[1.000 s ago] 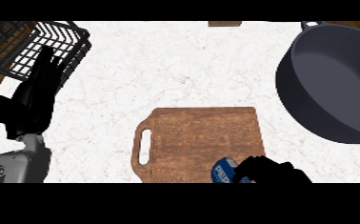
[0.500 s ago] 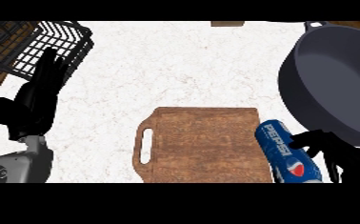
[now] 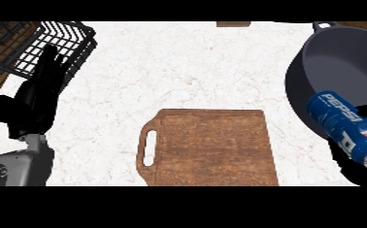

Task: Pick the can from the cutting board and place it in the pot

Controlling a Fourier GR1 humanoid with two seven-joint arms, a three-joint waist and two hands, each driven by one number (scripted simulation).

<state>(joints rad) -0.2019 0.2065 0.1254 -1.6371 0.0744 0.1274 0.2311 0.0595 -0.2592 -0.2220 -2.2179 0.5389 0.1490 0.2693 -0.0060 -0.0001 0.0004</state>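
Note:
A blue Pepsi can [image 3: 338, 123] is held up at the right edge of the head view, tilted, its top end over the near rim of the dark grey pot [image 3: 331, 68]. My right hand [image 3: 350, 170] is curled round the can's lower end and mostly hidden behind it. The wooden cutting board [image 3: 212, 148] lies bare at the lower middle, its handle slot to the left. My left hand [image 3: 39, 92] rests open at the left edge, fingers pointing up.
A black wire basket [image 3: 60, 41] stands at the back left, just beyond my left hand. A brown object [image 3: 233, 24] pokes in at the counter's far edge. White marble counter [image 3: 179, 72] stretches between basket, board and pot.
My right hand has lifted the can off the board's lower right corner and carried it right and up to the pot's rim. The left hand has stayed put.

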